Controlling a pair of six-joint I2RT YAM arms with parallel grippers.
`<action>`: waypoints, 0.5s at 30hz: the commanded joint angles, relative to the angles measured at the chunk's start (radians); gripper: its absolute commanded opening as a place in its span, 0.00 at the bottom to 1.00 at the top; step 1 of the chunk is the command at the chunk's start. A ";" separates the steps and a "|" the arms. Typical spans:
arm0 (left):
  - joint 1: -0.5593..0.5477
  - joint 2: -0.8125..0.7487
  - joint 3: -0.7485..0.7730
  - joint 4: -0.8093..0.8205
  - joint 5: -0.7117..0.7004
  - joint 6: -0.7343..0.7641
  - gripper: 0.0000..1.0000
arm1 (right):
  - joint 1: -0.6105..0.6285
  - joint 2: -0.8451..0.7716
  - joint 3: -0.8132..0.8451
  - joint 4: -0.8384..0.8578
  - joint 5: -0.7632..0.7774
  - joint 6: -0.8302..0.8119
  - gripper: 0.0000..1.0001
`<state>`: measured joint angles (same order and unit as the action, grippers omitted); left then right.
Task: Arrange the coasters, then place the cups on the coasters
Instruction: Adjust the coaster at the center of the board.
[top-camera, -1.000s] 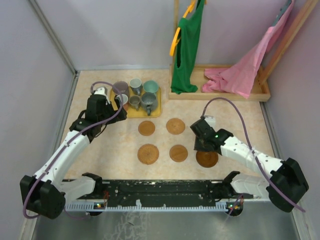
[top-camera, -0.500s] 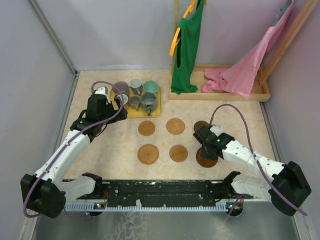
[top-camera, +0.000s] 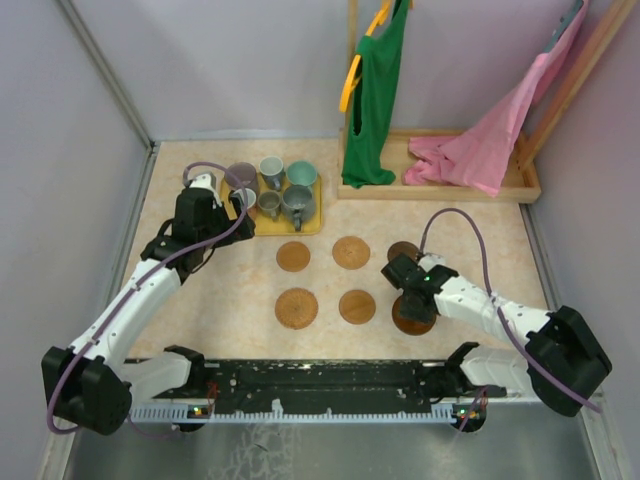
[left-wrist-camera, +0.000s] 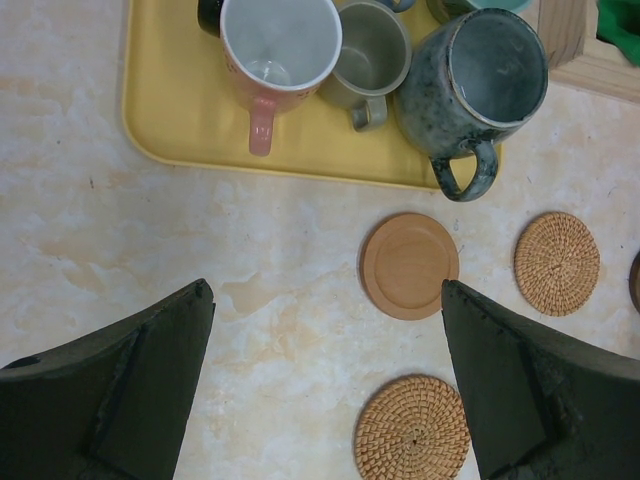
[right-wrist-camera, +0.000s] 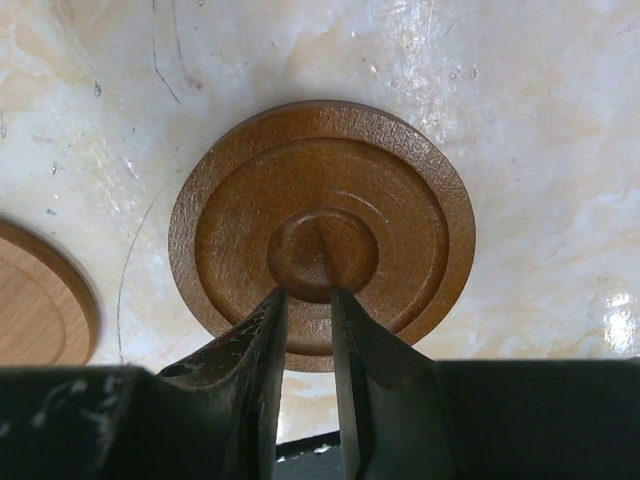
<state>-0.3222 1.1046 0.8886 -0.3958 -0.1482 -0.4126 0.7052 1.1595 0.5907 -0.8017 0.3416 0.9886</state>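
Six coasters lie on the table: a smooth one (top-camera: 293, 256), woven ones (top-camera: 351, 252) (top-camera: 296, 308), a smooth one (top-camera: 357, 306), and dark ones (top-camera: 402, 248) (top-camera: 413, 320). My right gripper (top-camera: 400, 270) (right-wrist-camera: 308, 295) hangs over the near dark coaster (right-wrist-camera: 322, 200), jaws a narrow gap apart with nothing between them. The cups (top-camera: 271, 168) stand on the yellow tray (top-camera: 312, 226) (left-wrist-camera: 170, 110): a pink one (left-wrist-camera: 280, 45), a small grey one (left-wrist-camera: 368, 50) and a dark grey-blue one (left-wrist-camera: 495, 80) are closest. My left gripper (top-camera: 205, 240) (left-wrist-camera: 326, 288) hovers wide open just before the tray.
A wooden rack base (top-camera: 440, 190) with a green garment (top-camera: 375, 90) and a pink garment (top-camera: 500, 130) stands at the back right. Enclosure walls close in the left, back and right. A black rail (top-camera: 320, 380) runs along the near edge.
My right gripper drew back toward the near side and slightly right, uncovering the far dark coaster it had hidden. The left arm has not moved.
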 joint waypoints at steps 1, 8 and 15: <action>0.006 0.004 0.001 0.026 0.002 0.015 1.00 | 0.007 0.010 -0.008 0.030 0.058 0.034 0.26; 0.006 0.008 0.001 0.027 0.005 0.012 1.00 | -0.012 0.069 -0.015 0.087 0.059 0.020 0.26; 0.006 0.002 -0.002 0.023 -0.001 0.015 1.00 | -0.020 0.117 -0.013 0.123 0.062 0.012 0.26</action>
<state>-0.3187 1.1130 0.8886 -0.3954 -0.1486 -0.4103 0.6956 1.2236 0.6102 -0.6998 0.3912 0.9962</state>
